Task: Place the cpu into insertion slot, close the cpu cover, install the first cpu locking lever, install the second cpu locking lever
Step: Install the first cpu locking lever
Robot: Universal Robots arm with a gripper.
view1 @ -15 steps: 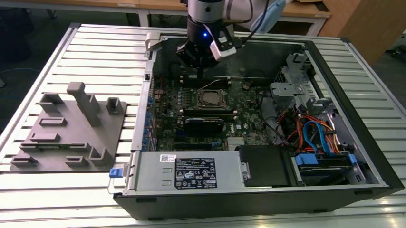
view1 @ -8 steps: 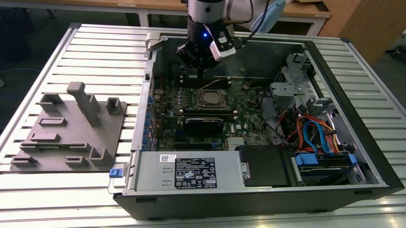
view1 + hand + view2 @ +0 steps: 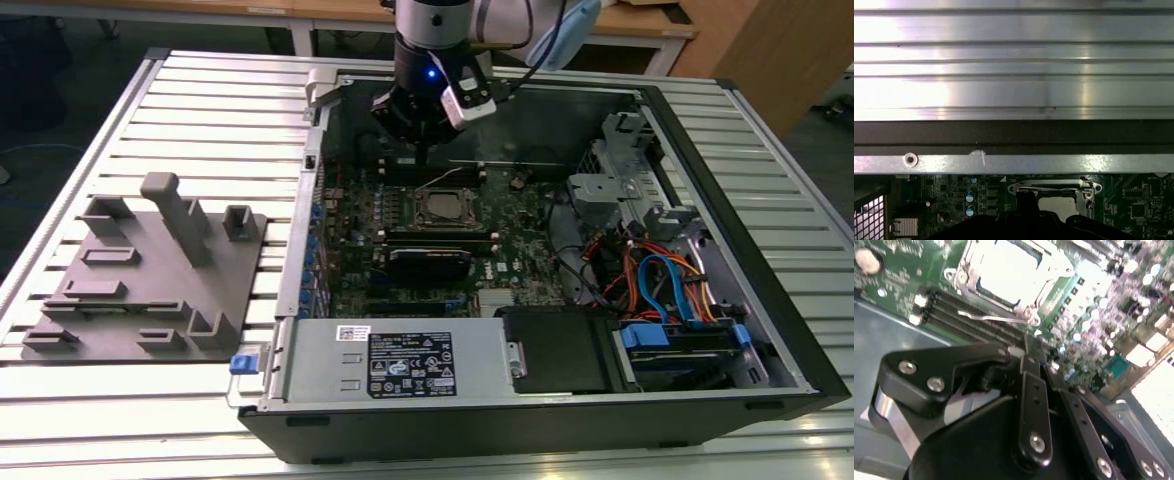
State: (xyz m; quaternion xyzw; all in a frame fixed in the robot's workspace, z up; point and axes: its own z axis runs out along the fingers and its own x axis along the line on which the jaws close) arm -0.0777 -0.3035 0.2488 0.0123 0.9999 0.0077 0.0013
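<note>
Cpu (image 3: 1004, 267) seated beneath shut cpu cover (image 3: 970, 267); locking lever (image 3: 994, 318), just ahead of hand (image 3: 1026, 351), apparently unlatched, both levers judged outstanding; hand pressed together, empty.

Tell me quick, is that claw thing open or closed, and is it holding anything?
Gripper: closed, holding nothing that can be seen.
</note>
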